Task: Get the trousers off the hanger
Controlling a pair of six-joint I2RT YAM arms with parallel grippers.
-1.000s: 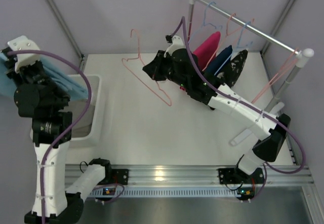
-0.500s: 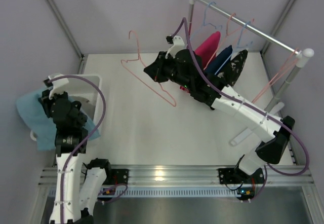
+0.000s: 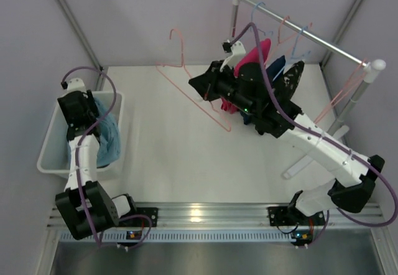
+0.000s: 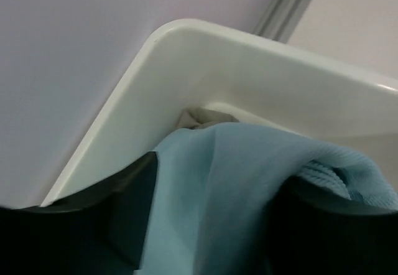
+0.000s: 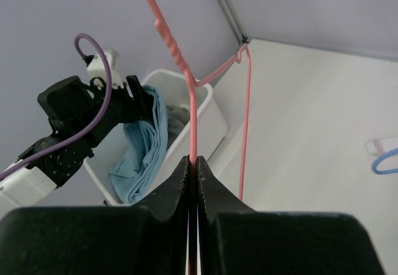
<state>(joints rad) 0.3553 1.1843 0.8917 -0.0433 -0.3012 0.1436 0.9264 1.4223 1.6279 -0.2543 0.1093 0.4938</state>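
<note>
Left pincer: released, jaws wide apart, blue cloth lying between them.
Blue pair: light sky-blue soft cloth trousers, heaped in the white plastic bin at 9 o'clock on the desk.
Grey pair: light grey cloth trousers, a corner showing under the blue, inside the bin.
Right pincer: clenched on the bare pink wire hanger, near 12 o'clock.

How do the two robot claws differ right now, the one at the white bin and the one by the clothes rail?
The left gripper is over the white plastic bin; the right gripper is near the metal clothes rail. The left's fingers stand wide apart around light sky-blue cloth trousers; the right's pinch shut on a thin bare pink wire hanger. Both have black fingers.
</note>
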